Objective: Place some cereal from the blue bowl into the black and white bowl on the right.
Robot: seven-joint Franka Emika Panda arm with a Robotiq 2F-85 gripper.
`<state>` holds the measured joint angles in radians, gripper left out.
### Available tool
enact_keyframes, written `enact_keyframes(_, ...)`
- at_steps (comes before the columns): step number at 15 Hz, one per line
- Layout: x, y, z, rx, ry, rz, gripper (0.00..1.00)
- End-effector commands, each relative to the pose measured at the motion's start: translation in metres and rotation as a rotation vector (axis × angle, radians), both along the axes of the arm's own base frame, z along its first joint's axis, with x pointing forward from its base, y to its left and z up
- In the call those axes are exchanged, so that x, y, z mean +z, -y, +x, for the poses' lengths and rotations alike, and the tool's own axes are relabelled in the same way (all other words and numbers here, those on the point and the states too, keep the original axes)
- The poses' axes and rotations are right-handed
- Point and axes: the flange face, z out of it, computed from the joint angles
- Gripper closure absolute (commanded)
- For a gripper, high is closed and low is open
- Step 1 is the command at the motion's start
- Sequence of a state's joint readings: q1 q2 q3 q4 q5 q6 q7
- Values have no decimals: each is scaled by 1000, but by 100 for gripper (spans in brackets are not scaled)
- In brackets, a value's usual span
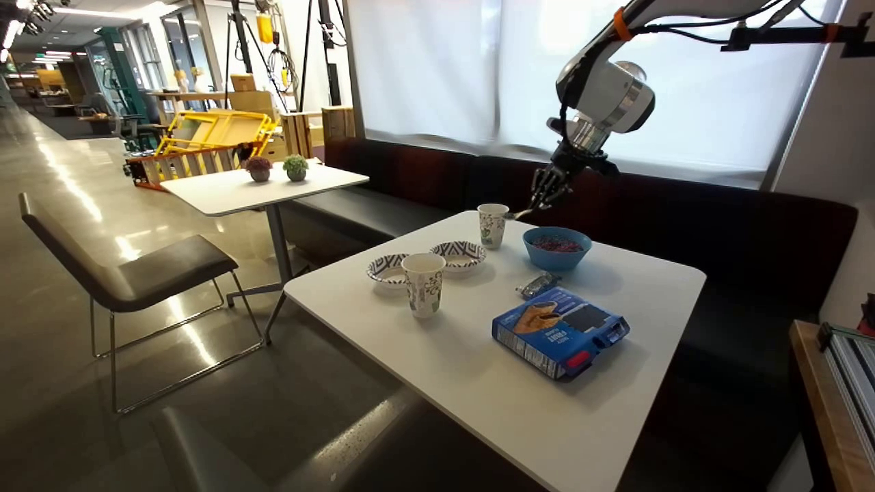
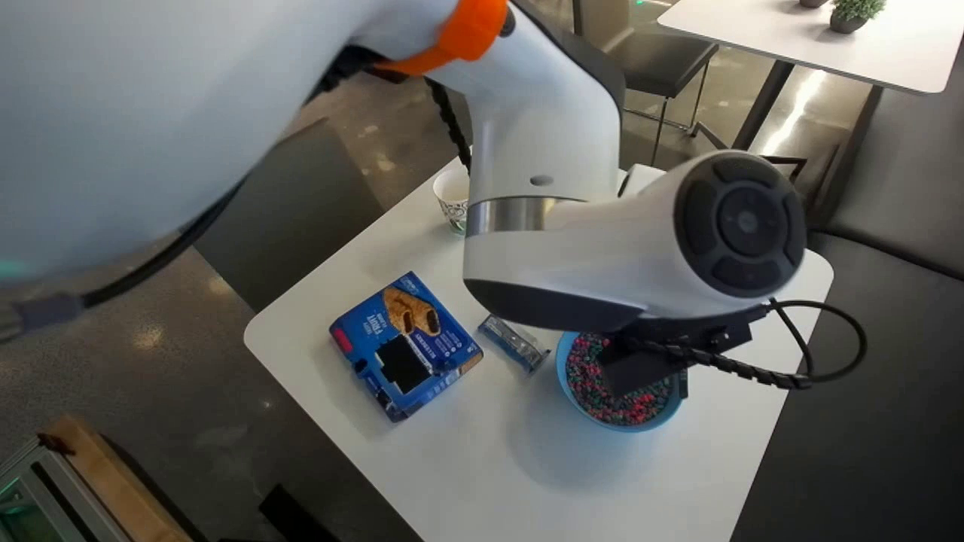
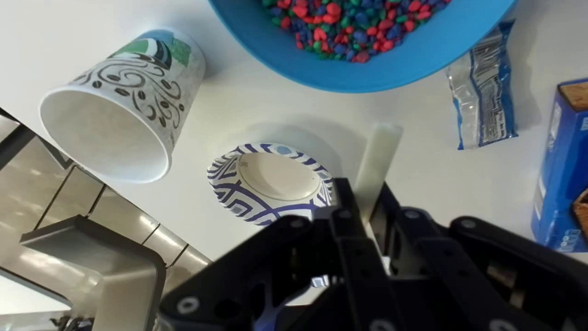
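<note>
My gripper (image 1: pixel 540 201) hangs over the table's far side, shut on a pale, slim spoon-like utensil (image 3: pixel 379 161). In the wrist view the fingers pinch it from both sides; its tip points up toward the blue bowl (image 3: pixel 363 78), and I see no cereal on it. Multicoloured cereal (image 3: pixel 349 27) lies inside that bowl, which stands upright on the table. Of two patterned bowls, the black and white bowl on the right (image 1: pixel 459 261) shows bare inside. Its neighbour (image 1: pixel 389 275) sits to its left. The arm hides both in an exterior view, where the blue bowl (image 2: pixel 629 427) is partly covered.
A paper cup (image 1: pixel 491 229) stands near the utensil, between the bowls; contact cannot be judged. Another cup (image 1: pixel 424 290) is nearer the front. A wrapped bar (image 2: pixel 514 342) and a blue printed box (image 2: pixel 407 346) lie beside the blue bowl. A bench back runs behind the table.
</note>
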<state>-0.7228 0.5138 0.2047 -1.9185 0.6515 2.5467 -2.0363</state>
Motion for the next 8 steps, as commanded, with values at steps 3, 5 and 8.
enact_keyframes(3,-15,-43,36,-113,5,-42,97)
enact_keyframes(5,-24,-57,46,-159,10,-52,97)
enact_keyframes(8,-21,-64,45,-160,7,-59,97)
